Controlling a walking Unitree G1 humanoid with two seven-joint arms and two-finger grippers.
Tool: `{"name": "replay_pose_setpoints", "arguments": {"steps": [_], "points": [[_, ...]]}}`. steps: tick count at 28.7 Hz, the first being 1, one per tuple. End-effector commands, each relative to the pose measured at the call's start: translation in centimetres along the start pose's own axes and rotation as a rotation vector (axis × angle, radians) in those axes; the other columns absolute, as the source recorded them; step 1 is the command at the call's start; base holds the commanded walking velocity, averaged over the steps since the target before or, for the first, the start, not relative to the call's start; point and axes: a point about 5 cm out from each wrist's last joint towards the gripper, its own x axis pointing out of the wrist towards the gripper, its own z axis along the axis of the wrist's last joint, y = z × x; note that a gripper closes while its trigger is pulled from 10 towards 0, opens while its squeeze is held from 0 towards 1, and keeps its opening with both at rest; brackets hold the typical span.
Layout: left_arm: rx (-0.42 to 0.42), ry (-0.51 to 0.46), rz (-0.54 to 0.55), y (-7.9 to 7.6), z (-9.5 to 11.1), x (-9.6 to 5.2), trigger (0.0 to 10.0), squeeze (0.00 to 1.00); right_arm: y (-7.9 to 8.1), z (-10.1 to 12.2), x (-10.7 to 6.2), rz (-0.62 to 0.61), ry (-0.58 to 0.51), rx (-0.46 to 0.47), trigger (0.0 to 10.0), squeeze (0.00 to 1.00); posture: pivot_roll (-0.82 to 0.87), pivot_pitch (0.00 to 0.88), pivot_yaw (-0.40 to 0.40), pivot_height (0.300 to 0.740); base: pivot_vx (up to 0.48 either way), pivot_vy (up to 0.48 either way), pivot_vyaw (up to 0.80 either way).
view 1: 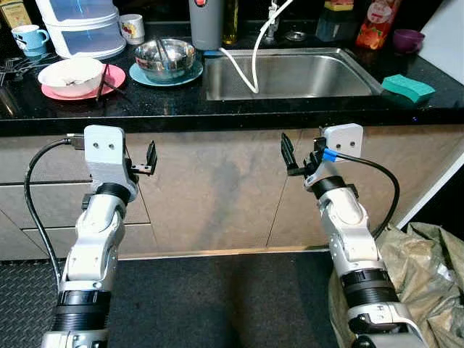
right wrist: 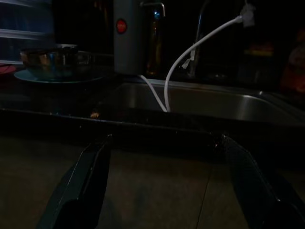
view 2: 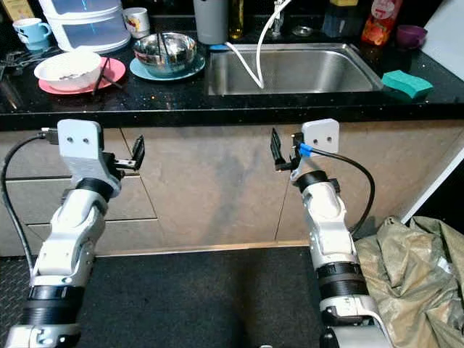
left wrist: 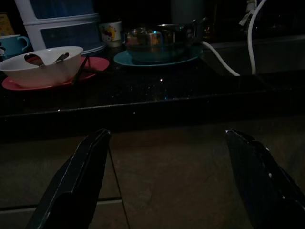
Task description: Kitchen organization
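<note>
Black speckled stone bench [view 1: 217, 105] runs across the kitchen above beige cabinet doors [view 1: 210, 188], with a stainless steel sink [view 1: 290, 76] set into it. Left of the sink, a white bowl [view 1: 70, 73] sits on a pink plate [view 1: 51, 90], and a steel bowl [view 1: 164, 56] sits on a teal plate [view 1: 145, 75]. A green sponge [view 1: 407, 87] lies right of the sink. Both arms are raised before the cabinets, below the bench edge. The left gripper [view 1: 150, 159] and right gripper [view 1: 288, 156] each have their 2 fingers spread wide, holding nothing.
</note>
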Motion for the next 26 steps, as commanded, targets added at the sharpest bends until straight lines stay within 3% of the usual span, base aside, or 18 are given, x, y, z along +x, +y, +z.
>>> {"name": "replay_pose_setpoints", "arguments": {"steps": [1,26], "points": [[0.001,-0.010,0.000,0.16,0.31,0.00,10.0,0.00,0.00,-0.13,-0.04,0.002,0.009,0.000,10.0,0.00,0.01,0.068,-0.054,0.740,0.266,0.000,0.00],[0.005,-0.027,-0.011,0.11,0.89,0.18,10.0,0.00,-0.02,0.28,-0.12,-0.011,-0.027,0.028,10.0,0.00,0.01,0.070,-0.049,0.740,0.262,0.000,0.00]]}}
